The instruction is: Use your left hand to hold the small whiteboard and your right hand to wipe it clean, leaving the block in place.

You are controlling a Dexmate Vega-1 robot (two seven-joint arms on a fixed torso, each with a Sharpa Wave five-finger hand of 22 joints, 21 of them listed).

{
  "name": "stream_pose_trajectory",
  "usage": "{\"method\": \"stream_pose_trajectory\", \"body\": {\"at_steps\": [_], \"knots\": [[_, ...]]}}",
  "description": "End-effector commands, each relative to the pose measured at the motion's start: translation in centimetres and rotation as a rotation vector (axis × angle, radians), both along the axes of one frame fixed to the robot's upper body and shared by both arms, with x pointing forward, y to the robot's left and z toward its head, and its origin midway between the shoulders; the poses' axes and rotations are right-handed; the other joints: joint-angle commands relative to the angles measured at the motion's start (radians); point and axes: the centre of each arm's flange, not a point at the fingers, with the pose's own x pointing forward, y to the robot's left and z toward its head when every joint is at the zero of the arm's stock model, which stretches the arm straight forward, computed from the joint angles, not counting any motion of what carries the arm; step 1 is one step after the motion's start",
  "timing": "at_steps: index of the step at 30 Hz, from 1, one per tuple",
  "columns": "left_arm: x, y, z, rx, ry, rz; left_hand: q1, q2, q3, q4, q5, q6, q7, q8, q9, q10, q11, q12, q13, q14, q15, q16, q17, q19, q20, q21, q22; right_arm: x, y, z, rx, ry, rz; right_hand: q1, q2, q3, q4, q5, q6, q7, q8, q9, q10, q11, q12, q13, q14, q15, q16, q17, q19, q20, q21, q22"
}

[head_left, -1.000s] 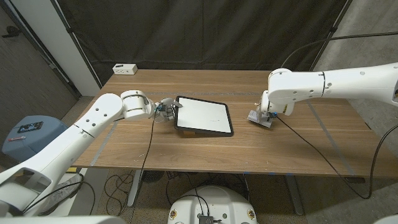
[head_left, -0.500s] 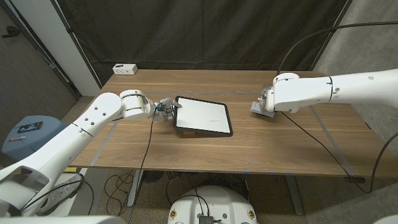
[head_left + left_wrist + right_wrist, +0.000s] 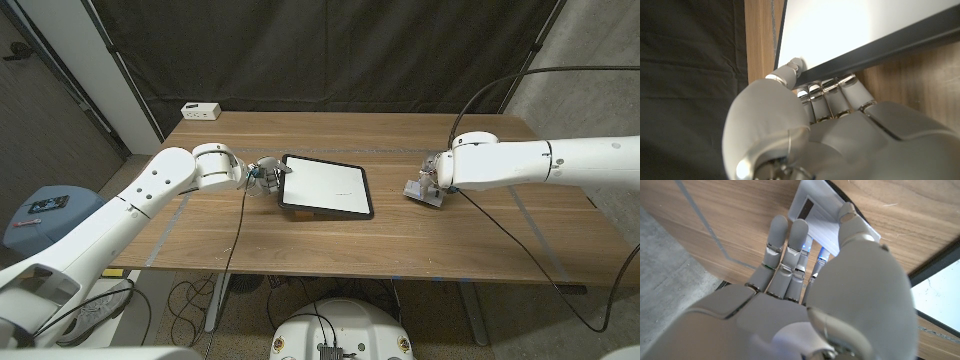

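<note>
- R hand [image 3: 430, 185] still grips eraser block [image 3: 420, 193] down at desk [image 3: 480, 240]; wipe not begun.
- L hand [image 3: 265, 174] still grips whiteboard [image 3: 326, 186] at its left edge, mid-desk.

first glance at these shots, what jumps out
The small whiteboard lies mid-table, its black frame gripped at the left edge by the left hand, faint marks on its white face. To its right, apart from it, the right hand grips a white eraser block down at the wooden table. A small white box sits at the far left corner.
</note>
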Motion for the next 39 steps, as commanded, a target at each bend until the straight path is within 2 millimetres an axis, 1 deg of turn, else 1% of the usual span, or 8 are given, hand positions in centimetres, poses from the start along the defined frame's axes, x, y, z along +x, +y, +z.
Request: {"method": "stream_pose_trajectory", "body": {"at_steps": [1, 8, 10, 11, 13, 18, 27, 39], "knots": [[0.2, 0.0, 0.1, 0.005, -0.002, -0.003, -0.009, 0.000, 0.007, 0.003, 0.004, 0.004, -0.003, -0.003, 0.002, 0.000, -0.005, -0.002, 0.000, -0.003, -0.010, -0.002, 0.002, -0.005, 0.002, 0.007, 0.003, -0.2, -1.6, 4.3, -0.109, -0.271, 0.026, 0.046, 0.053, 0.017, 0.024, -0.004, 0.168, -0.013, 0.004, 0.029, 0.127, -0.090, 0.008, 0.060, -0.001, -0.066, -0.003, 0.007, -0.005, -0.122, 0.002, 0.002], [0.5, -0.4, 0.2, 0.004, -0.005, -0.006, -0.010, 0.001, 0.006, 0.004, 0.004, 0.004, -0.004, -0.003, 0.002, -0.001, -0.006, -0.002, 0.000, -0.001, -0.010, -0.001, 0.002, -0.006, 0.003, 0.008, 0.003, -0.5, -2.1, 4.8, -0.126, -0.307, 0.026, 0.045, 0.054, 0.017, 0.023, -0.009, 0.172, -0.016, 0.003, 0.028, 0.131, -0.093, 0.008, 0.061, 0.001, -0.066, -0.002, 0.012, -0.003, -0.125, 0.003, 0.002], [0.5, -0.5, 0.3, 0.004, -0.006, -0.007, -0.011, 0.001, 0.006, 0.005, 0.004, 0.004, -0.004, -0.003, 0.002, -0.001, -0.008, -0.002, 0.000, -0.002, -0.008, -0.001, 0.002, -0.006, 0.003, 0.007, 0.003, -0.6, -2.3, 4.9, -0.127, -0.317, 0.027, 0.045, 0.055, 0.017, 0.024, -0.010, 0.172, -0.016, 0.003, 0.028, 0.131, -0.089, 0.008, 0.063, 0.001, -0.067, -0.003, 0.013, -0.004, -0.126, 0.003, 0.004], [0.6, -0.5, 0.3, 0.003, -0.006, -0.007, -0.010, 0.001, 0.007, 0.004, 0.004, 0.004, -0.004, -0.003, 0.002, -0.002, -0.004, -0.002, 0.000, -0.002, -0.008, -0.001, 0.002, -0.006, 0.003, 0.007, 0.003, -0.6, -2.4, 5.0, -0.127, -0.321, 0.024, 0.045, 0.054, 0.017, 0.023, -0.011, 0.174, -0.017, 0.004, 0.028, 0.130, -0.092, 0.008, 0.064, 0.001, -0.067, -0.003, 0.013, -0.005, -0.125, 0.003, 0.004], [0.6, -0.5, 0.3, 0.004, -0.006, -0.003, -0.011, 0.001, 0.006, 0.005, 0.004, 0.003, -0.004, -0.003, 0.002, -0.001, -0.004, -0.002, 0.000, -0.002, -0.009, -0.001, 0.002, -0.006, 0.003, 0.008, 0.003, -0.7, -2.5, 5.2, -0.134, -0.332, 0.024, 0.045, 0.054, 0.017, 0.023, -0.011, 0.174, -0.016, 0.003, 0.028, 0.132, -0.092, 0.008, 0.063, 0.002, -0.067, -0.003, 0.014, -0.003, -0.125, 0.004, 0.005], [0.8, -0.5, 0.4, 0.006, -0.006, 0.000, -0.011, 0.002, 0.007, 0.005, 0.004, 0.004, -0.004, -0.003, 0.002, 0.000, -0.001, -0.001, 0.000, -0.003, -0.010, -0.002, 0.002, -0.006, 0.003, 0.008, 0.003, -0.8, -3.0, 5.5, -0.142, -0.355, 0.037, 0.044, 0.055, 0.017, 0.024, -0.013, 0.173, -0.018, 0.002, 0.028, 0.133, -0.093, 0.006, 0.062, 0.002, -0.067, -0.003, 0.016, -0.004, -0.126, 0.003, 0.005], [0.9, -0.6, 0.6, 0.006, -0.005, -0.007, -0.012, 0.001, 0.006, 0.006, 0.004, 0.003, -0.005, -0.003, 0.002, -0.001, -0.007, -0.002, 0.000, -0.005, -0.009, -0.002, 0.002, -0.007, 0.003, 0.008, 0.003, -0.7, -3.8, 6.0, -0.155, -0.389, 0.063, 0.041, 0.056, 0.017, 0.024, -0.018, 0.173, -0.022, 0.000, 0.027, 0.132, -0.095, 0.005, 0.066, 0.001, -0.067, -0.005, 0.019, -0.008, -0.127, 0.006, 0.013], [1.4, -0.4, 1.3, 0.020, -0.003, -0.015, -0.013, 0.001, 0.005, 0.006, 0.004, 0.001, -0.004, -0.003, 0.002, -0.004, -0.005, -0.003, 0.000, -0.004, -0.008, -0.001, 0.002, -0.008, 0.003, 0.008, 0.003, -0.7, -4.5, 7.1, -0.185, -0.434, 0.087, 0.039, 0.057, 0.017, 0.024, -0.023, 0.171, -0.026, -0.002, 0.028, 0.132, -0.098, 0.004, 0.072, 0.000, -0.067, -0.007, 0.025, -0.011, -0.131, 0.006, 0.022]]}}
